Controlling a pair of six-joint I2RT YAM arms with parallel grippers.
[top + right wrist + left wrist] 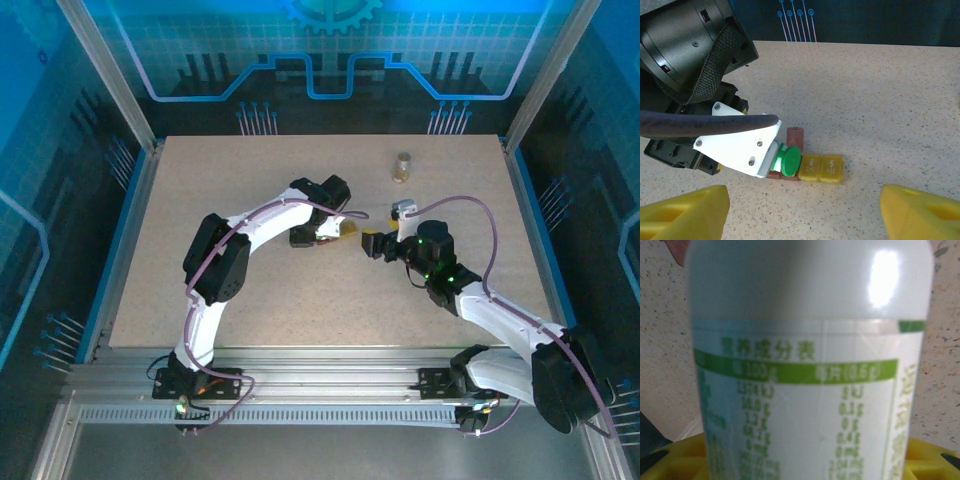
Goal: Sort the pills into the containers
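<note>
Yellow fingers [687, 465] of the left gripper [345, 228] are pinching a white pill bottle [810, 365], green cap [790, 161] apparently on, just by the red-brown container [795, 136] and yellow containers [831, 168]. The right gripper [802, 212] is hanging spread, empty. Sorting seems to be barely starting. Left wrist is catching label print; right wrist, the containers.

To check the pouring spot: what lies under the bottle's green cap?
A red-brown box, beside two yellow boxes. The green cap of the bottle covers its inside, so any pills there cannot be seen.

bottle [789, 161] beside containers [811, 167], jar [402, 166] behind (well apart)
</note>
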